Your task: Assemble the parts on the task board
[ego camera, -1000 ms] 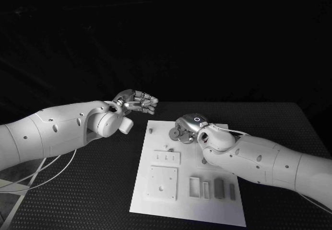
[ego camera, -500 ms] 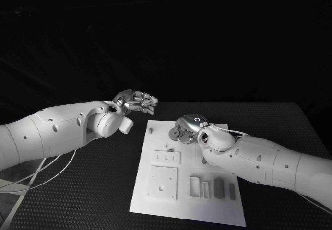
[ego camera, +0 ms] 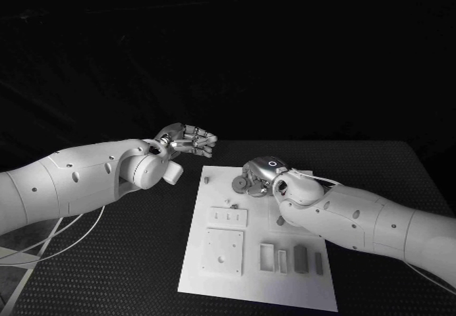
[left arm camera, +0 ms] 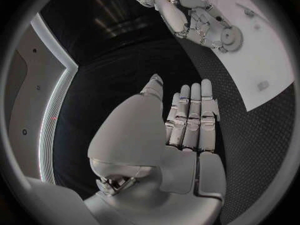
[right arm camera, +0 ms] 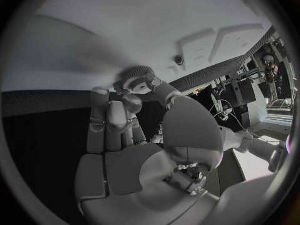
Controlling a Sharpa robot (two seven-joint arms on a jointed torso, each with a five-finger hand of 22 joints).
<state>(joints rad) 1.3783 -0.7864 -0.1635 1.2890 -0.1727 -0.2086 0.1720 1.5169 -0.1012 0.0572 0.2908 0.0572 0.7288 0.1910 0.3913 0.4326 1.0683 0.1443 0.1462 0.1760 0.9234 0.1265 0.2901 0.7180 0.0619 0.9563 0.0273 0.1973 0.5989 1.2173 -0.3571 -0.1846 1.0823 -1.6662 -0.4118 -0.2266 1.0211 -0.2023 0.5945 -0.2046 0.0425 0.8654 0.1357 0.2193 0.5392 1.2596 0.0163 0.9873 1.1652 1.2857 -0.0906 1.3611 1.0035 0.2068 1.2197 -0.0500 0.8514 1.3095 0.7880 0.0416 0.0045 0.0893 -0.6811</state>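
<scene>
While the right hand (ego camera: 255,178) bends down over the far end of the task board (ego camera: 249,280), its fingers pinch a small toothed gear (right arm camera: 134,75) right against the white surface; the gear sits at the fingertips, touching the board. Just beside that hand, on its near side, a small peg (ego camera: 230,201) stands in the board, and nearer the robot lie a flat block with slots (ego camera: 228,216), a larger square plate (ego camera: 221,251) and a row of narrow upright pieces (ego camera: 290,258). The left hand (ego camera: 187,139) hangs above the black table (ego camera: 124,263), off the board's far left corner and well apart from the right hand, holding nothing, fingers together and nearly straight.
</scene>
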